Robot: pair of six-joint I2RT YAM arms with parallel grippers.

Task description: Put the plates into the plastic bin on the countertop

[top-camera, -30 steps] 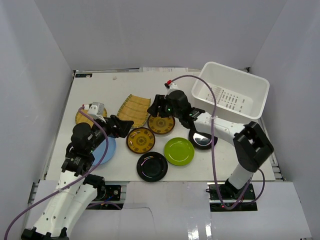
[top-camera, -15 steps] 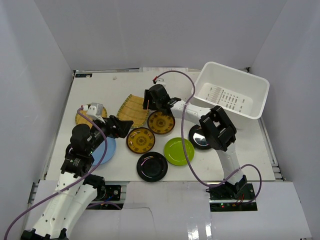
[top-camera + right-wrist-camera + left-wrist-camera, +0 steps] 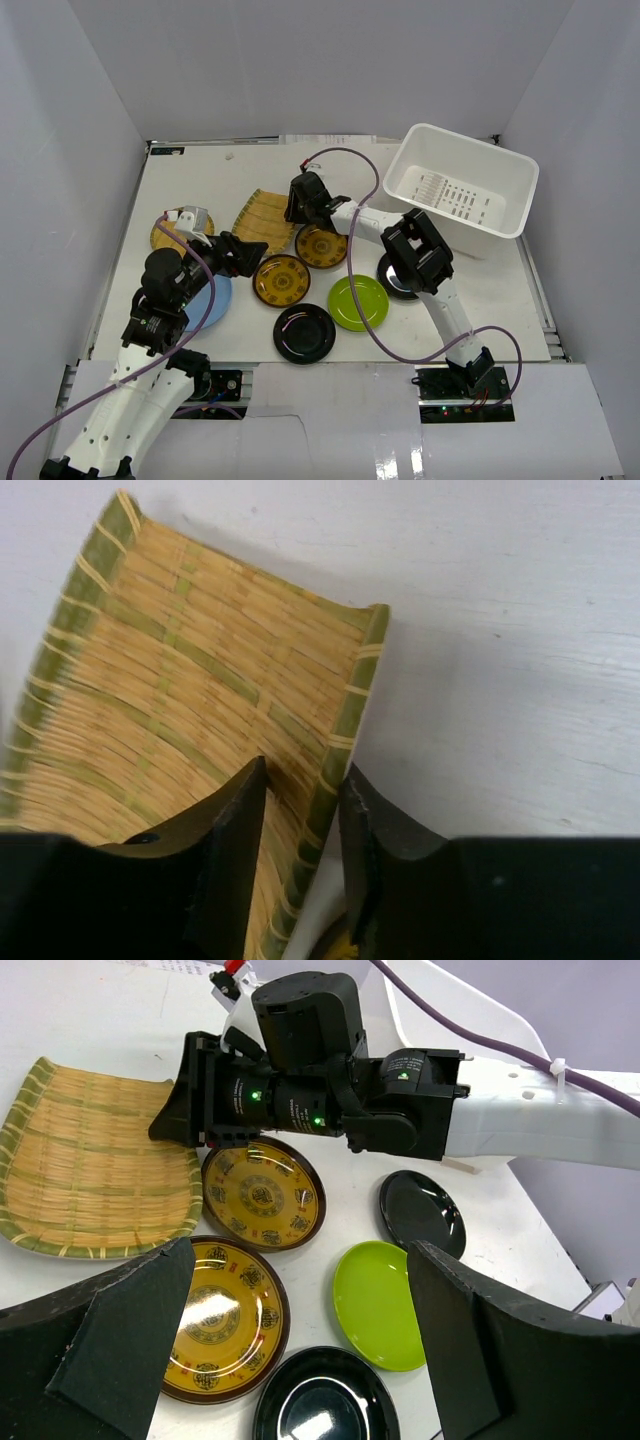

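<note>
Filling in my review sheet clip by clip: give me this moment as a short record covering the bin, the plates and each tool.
plastic bin: no plates inside
plates: all eight lie on the countertop
right tool: fingers straddle the rim of the squarish woven plate; cannot tell if clamped
left tool: open, holding nothing
task progress: nothing binned yet

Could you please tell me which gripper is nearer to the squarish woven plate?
Right. The right gripper straddles the rim of the squarish woven plate, a finger either side. The left gripper hangs open, apart from it, nearer the bases.
</note>
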